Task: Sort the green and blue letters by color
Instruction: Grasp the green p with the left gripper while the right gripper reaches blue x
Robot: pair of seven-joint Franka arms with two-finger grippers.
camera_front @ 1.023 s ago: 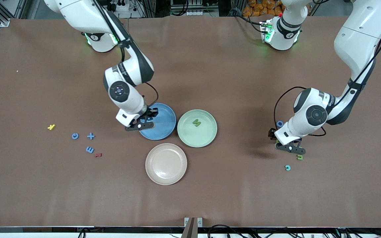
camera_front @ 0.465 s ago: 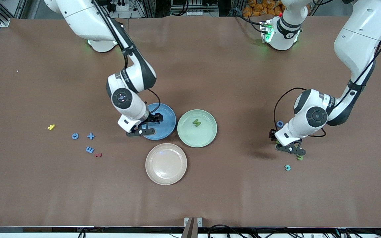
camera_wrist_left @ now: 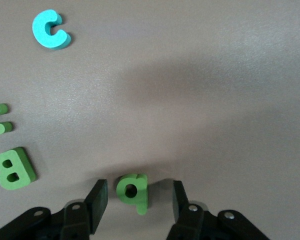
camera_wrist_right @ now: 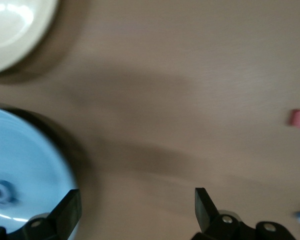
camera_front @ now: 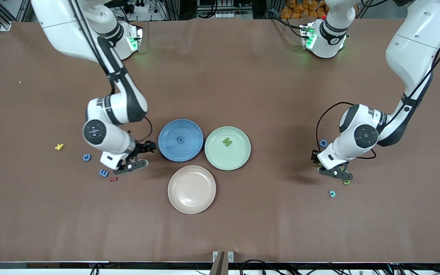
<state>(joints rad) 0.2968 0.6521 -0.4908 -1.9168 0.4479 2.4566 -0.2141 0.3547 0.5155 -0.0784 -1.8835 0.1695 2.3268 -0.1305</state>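
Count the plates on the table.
3. Blue plate toward the right arm's end; green plate beside it, toward the left arm's end; beige plate nearer the front camera than both. None appear hidden.

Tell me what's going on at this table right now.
Two robot arms are sorting small letters onto plates by color. The blue plate holds one blue letter and the green plate one green letter. The right claw, open and empty, is over the table beside the blue plate, near loose blue letters. The left claw is low at its own end, fingers either side of a green letter, not yet gripping.
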